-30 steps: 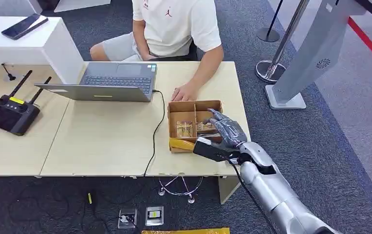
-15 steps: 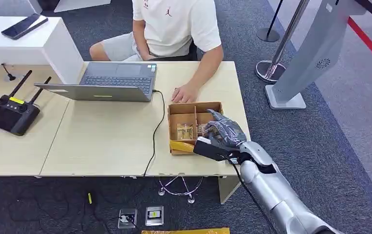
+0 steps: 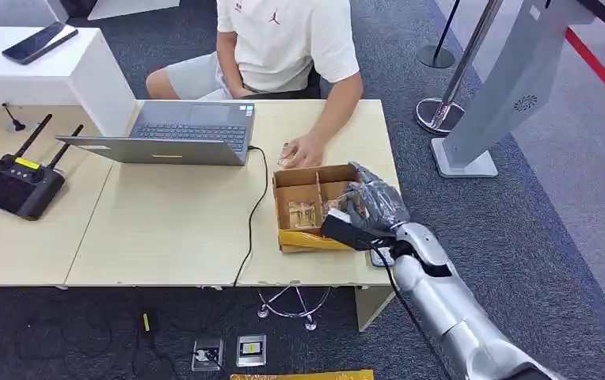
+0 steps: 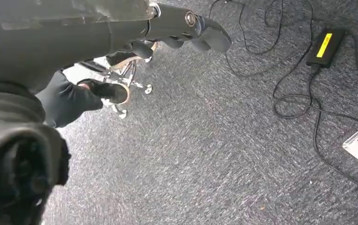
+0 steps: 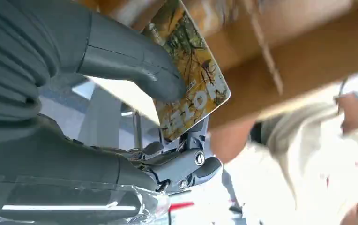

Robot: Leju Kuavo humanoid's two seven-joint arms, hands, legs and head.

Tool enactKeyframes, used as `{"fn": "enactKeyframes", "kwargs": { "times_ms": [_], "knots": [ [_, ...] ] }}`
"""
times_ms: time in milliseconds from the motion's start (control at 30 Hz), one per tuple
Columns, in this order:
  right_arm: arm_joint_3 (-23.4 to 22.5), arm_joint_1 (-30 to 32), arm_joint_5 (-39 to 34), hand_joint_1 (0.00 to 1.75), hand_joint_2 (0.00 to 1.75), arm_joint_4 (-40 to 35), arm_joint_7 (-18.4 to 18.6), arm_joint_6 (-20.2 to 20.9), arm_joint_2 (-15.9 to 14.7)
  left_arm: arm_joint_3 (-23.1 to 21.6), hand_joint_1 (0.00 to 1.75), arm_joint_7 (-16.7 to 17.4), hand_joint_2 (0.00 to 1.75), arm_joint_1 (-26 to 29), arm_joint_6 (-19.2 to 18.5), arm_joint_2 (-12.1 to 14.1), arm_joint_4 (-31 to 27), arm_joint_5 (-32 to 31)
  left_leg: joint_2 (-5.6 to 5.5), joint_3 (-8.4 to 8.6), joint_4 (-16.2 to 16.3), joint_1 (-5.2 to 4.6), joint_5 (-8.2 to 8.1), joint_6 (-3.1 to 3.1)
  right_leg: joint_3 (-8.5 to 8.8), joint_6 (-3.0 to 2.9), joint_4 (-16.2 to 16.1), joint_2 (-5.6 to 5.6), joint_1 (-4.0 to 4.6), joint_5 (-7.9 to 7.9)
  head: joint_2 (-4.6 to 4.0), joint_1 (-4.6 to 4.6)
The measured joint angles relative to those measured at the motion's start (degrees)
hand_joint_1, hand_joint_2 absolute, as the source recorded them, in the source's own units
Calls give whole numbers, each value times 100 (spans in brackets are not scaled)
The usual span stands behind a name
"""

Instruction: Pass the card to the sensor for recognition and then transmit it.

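The card [image 5: 193, 79], printed in yellow and brown, is pinched in the right hand [image 5: 97, 93]: the thick grey thumb [image 5: 135, 63] presses on its face and darker fingers [image 5: 186, 164] lie behind it. The card's free end sticks out past the thumb, close in front of the brown wall of the cardboard box [image 5: 280, 61].

In the head view, the right hand [image 3: 367, 207] hovers over the right-hand side of the divided cardboard box [image 3: 299, 178], which sits near the bench's right end on the pale bench [image 3: 165, 222]. The card itself cannot be made out there under the fingers. More cards [image 3: 301, 212] stand in the box's left compartment.

A person in a white shirt [image 3: 287, 36] sits across the bench, one hand [image 3: 303, 152] resting on the top just behind the box. A laptop [image 3: 176, 133] lies open to the left.

The left hand [image 4: 186, 30] hangs above the grey carpet [image 4: 205, 154], holding nothing, its fingers loosely curved.
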Motion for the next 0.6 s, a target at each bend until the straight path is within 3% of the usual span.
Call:
{"fn": "enactKeyframes", "kwargs": {
  "times_ms": [233, 600],
  "knots": [
    [-291, -530, -13, 175, 175, -94, -11, -188, -50, -11, 0, 0, 0, -12, -2, 0, 0, 0, 1, 2, 1, 0, 3, 3, 0, 1, 0, 2, 0, 3, 0, 0],
    [-680, -1541, 55, 175, 175, -273, -144, 11, -192, -144, 0, 0, 0, -142, -138, 0, -4, -105, 1, 0, 1, 0, 3, 3, 0, 1, 1, 1, 0, 4, 0, 0]
  ]
}}
